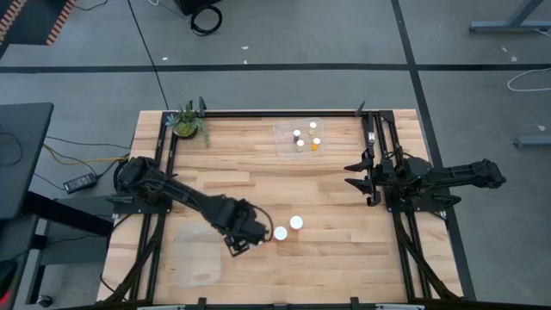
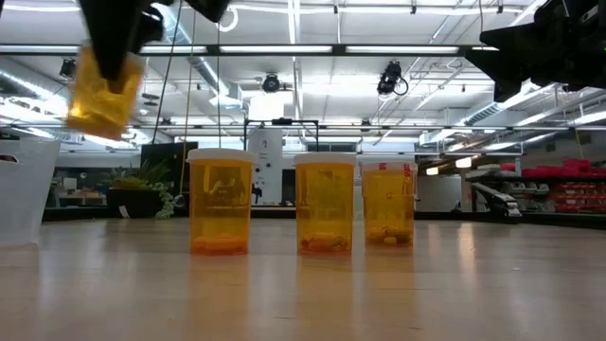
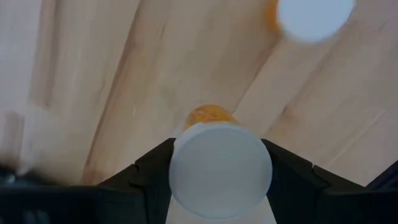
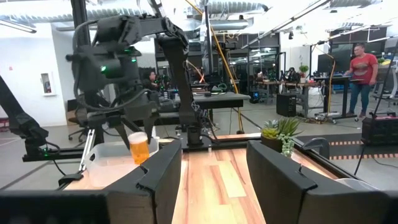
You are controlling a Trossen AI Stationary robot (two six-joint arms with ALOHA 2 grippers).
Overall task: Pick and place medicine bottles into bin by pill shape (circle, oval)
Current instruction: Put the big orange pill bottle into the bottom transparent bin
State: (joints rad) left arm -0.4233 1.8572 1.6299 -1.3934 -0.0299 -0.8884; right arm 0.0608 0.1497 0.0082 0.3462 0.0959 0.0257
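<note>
The left claw (image 1: 244,238) holds an orange bottle (image 3: 219,168) by its sides, lifted above the worktop (image 1: 258,185), just beside three white-capped bottles (image 1: 288,228). In the high view the claw hides the held bottle; the low view shows it hanging in the air. Four small bottles (image 1: 306,137) stand in a clear bin (image 1: 284,142), well to the right of the potted plant (image 1: 187,123). The right claw (image 4: 214,171) waits open and empty at the worktop's right edge.

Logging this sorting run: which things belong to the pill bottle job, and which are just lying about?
Job: left gripper, shut on held bottle; three loose bottles on table; four bottles in far clear bin; near clear bin.
Lying about: potted plant; floor power brick; right gripper idle.
</note>
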